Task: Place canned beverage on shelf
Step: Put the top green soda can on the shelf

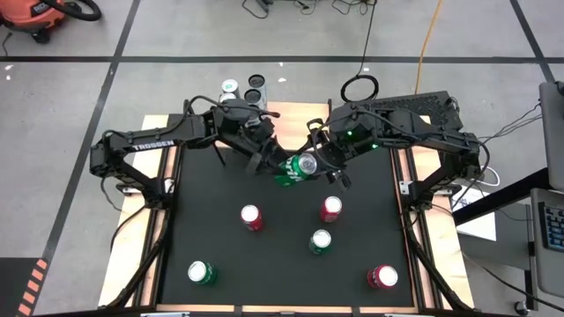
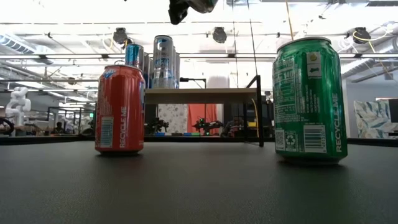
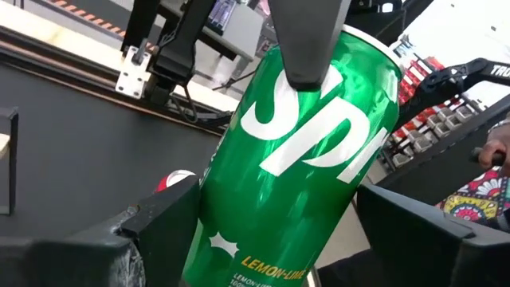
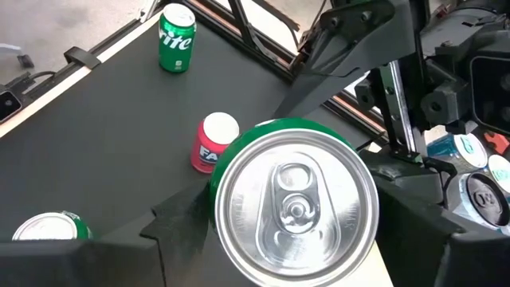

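Both pincers meet above the far middle of the tabletop [image 1: 203,211], the left pincer [image 1: 264,163] and the right pincer [image 1: 328,165] on either side of one tilted can [image 1: 298,167] held in the air between them. Behind the left pincer lies the shelf [image 1: 284,112], with four cans [image 1: 244,90] at its left end. Nearer than the pincers, five cans stand well apart on the tabletop: two [image 1: 252,217] just below them, one [image 1: 321,240] nearer still, and one toward each front corner [image 1: 203,273].
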Robot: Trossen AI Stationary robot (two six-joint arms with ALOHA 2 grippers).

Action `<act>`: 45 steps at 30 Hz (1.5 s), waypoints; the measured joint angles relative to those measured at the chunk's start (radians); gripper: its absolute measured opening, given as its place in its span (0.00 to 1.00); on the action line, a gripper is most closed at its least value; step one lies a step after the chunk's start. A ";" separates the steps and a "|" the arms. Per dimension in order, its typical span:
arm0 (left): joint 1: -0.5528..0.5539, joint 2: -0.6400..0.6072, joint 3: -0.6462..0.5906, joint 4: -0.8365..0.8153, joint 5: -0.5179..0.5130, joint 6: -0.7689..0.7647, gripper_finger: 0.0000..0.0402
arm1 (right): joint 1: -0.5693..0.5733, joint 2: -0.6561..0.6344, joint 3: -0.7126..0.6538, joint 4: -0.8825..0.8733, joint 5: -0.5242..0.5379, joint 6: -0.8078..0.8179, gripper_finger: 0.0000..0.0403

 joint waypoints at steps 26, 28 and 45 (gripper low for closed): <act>0.001 -0.006 0.002 0.024 0.025 0.337 0.84 | 0.000 0.000 0.000 0.052 0.004 -0.007 0.67; 0.001 -0.006 0.003 0.024 0.007 0.366 0.84 | -0.001 0.000 0.000 0.053 0.007 -0.007 0.67; -0.003 0.001 0.006 0.026 0.059 0.310 0.84 | 0.000 0.008 -0.001 0.068 -0.010 -0.005 0.67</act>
